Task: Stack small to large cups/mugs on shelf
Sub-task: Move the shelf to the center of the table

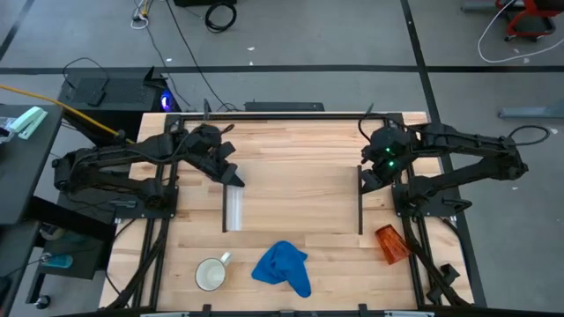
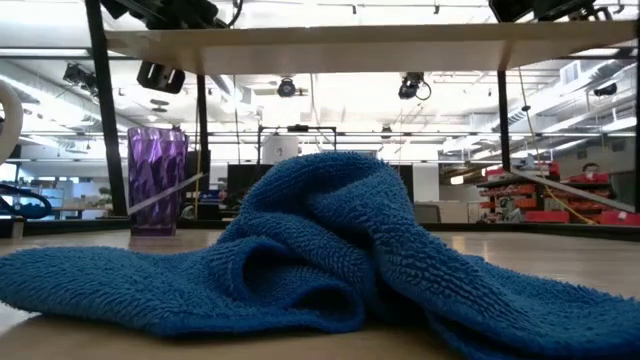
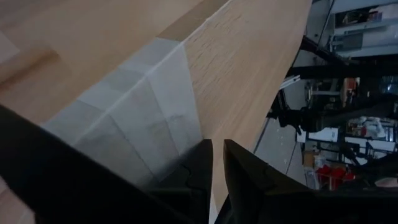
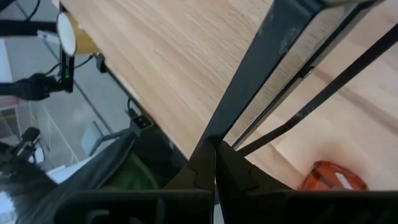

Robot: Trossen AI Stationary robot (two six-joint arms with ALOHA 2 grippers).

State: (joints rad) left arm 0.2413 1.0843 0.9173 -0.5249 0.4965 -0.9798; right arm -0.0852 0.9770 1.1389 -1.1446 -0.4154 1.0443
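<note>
While both arms are at the shelf (image 1: 291, 189) ends, nothing is stacked yet. Left pincer (image 3: 216, 163) nearly shut on the white strip (image 1: 234, 210). Right pincer (image 4: 216, 163) shut on the shelf's black end frame. White mug (image 1: 211, 274) near-left and orange cup (image 1: 390, 244) right on worktop (image 1: 335, 264); purple cup (image 2: 155, 181) hidden under the shelf from above.

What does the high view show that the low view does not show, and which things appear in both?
Only the high view shows the white mug and the orange cup lying on its side. Only the low view shows the purple cup, standing under the shelf. Both show the shelf, the blue cloth and parts of both grippers.
</note>
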